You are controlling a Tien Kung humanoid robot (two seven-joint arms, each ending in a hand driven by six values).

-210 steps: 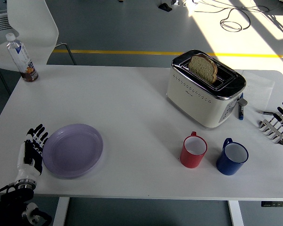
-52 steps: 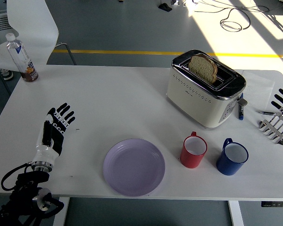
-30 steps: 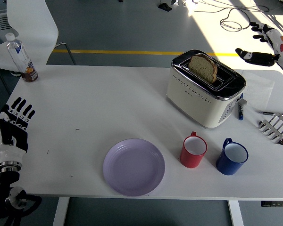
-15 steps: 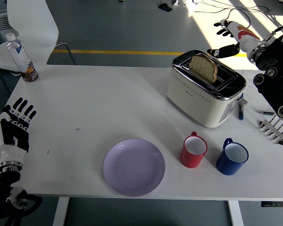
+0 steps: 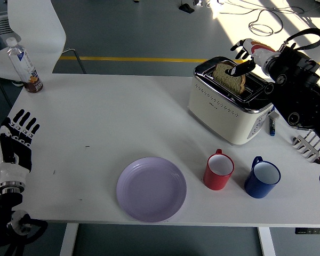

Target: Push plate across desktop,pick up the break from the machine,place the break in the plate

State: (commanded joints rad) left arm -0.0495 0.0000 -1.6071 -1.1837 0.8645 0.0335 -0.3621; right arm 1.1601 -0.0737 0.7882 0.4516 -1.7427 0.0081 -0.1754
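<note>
Plate (image 5: 151, 189) was parked mid-table, so we'd say the push was done. Right hand (image 5: 244, 54) hovered spread over the bread (image 5: 229, 77), not gripping it; left hand (image 5: 14, 146) rested spread, empty.

Plate (image 5: 151, 189) was lilac. Toaster (image 5: 230, 103) was cream with a chrome top and dotted side; bread (image 5: 229, 77) was tan with a brown crust. Mugs: one red (image 5: 219, 170), one blue (image 5: 262, 177). Table (image 5: 122, 117) was white.
</note>
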